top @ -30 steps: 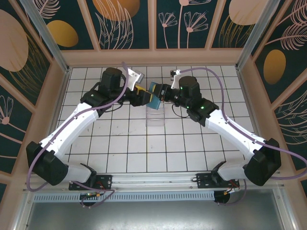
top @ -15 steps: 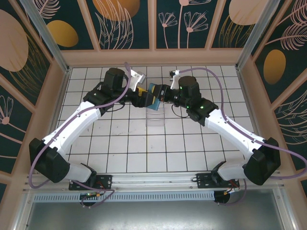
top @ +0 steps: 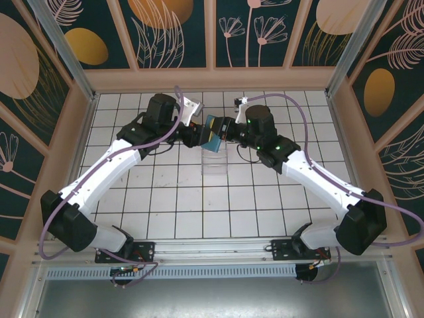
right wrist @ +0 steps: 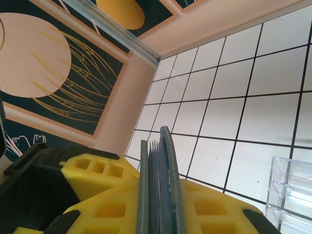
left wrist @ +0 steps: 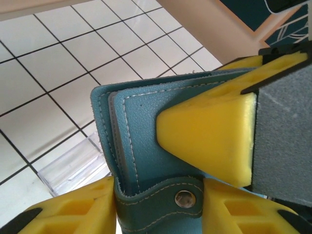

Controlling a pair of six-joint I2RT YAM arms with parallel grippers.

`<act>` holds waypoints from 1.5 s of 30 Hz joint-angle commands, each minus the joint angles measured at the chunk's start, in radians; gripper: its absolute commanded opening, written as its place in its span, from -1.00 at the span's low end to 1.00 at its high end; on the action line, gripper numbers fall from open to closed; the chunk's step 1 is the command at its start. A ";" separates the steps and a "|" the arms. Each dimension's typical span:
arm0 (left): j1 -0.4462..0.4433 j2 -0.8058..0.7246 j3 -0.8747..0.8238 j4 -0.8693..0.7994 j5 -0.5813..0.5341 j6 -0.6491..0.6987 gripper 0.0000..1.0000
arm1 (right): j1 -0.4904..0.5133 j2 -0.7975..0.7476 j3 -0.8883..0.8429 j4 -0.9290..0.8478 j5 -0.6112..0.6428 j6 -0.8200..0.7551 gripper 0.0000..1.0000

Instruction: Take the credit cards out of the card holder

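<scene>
- card holder (left wrist: 131,126): teal-blue, pale stitching, silver snap (left wrist: 184,198)
- pincer fingers (left wrist: 73,217): yellow
- bench (top: 165,199): white tiles, dark grid lines
- walls (top: 172,33): dark teal, peach and gold plant motifs

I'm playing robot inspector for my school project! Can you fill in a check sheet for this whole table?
Surface: white tiled table.
Job's things: teal card holder held up between both tools; thin edges inside, likely the credit cards.
Clutter: clear plastic box beneath the holder.
Tools: right tool clamped on the holder; left tool straddles its snap strap, grip unclear.
Cables: purple cables along both arms.
Surroundings: leaf-painted wall panels.
</scene>
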 commanded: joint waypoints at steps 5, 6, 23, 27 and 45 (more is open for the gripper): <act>0.020 -0.007 0.025 -0.052 -0.281 0.028 -0.24 | 0.008 -0.010 0.054 0.001 -0.005 0.004 -1.00; 0.019 -0.009 0.025 -0.055 -0.300 0.027 -0.24 | 0.007 -0.010 0.055 0.001 -0.003 0.004 -1.00; 0.019 -0.076 0.025 -0.047 -0.453 -0.009 -0.10 | -0.006 -0.047 0.054 -0.016 0.007 -0.074 -1.00; 0.019 -0.123 0.012 0.021 -0.336 -0.021 0.00 | -0.022 -0.123 -0.008 0.100 -0.080 -0.156 -1.00; 0.019 -0.237 -0.017 0.281 0.337 -0.083 0.65 | 0.002 -0.364 -0.218 0.468 -0.366 -0.400 -1.00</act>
